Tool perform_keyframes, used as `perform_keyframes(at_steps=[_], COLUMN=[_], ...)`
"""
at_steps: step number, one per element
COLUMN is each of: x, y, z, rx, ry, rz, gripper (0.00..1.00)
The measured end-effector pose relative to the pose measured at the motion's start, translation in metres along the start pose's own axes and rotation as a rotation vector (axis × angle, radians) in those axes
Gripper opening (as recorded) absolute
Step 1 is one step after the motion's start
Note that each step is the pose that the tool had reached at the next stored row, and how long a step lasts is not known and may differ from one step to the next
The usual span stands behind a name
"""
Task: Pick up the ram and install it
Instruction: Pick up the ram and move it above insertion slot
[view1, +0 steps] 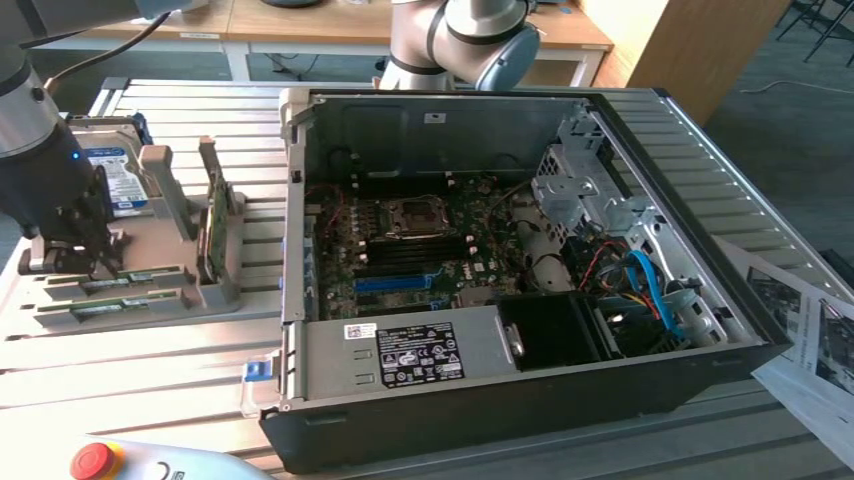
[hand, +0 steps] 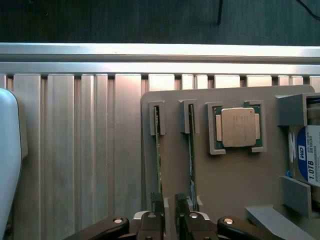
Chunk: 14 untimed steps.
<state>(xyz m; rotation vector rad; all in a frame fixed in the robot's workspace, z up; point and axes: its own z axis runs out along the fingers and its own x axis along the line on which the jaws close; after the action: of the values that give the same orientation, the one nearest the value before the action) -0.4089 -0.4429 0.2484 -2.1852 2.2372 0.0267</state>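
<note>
Exterior view: gripper over slatted tbl, desks behind.

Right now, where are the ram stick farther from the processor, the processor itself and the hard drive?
ram stick (hand: 159, 150), wrist view, midway along its edge.
processor (hand: 237, 126), wrist view, centre of its metal lid.
hard drive (hand: 306, 161), wrist view, its printed label.

The computer case sat on the counter. A holder lay beside it, by the counter's edge at the exterior view's left. Two ram sticks, a chip and a hard drive sat in it.
</note>
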Motion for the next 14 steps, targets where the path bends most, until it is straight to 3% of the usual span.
perform_keyframes(at_steps=[14], x=[0.0001], y=[0.0000], z=[0.0026], rx=[-0.0003], ry=[0.0000], rz=[-0.014], gripper=[0.24])
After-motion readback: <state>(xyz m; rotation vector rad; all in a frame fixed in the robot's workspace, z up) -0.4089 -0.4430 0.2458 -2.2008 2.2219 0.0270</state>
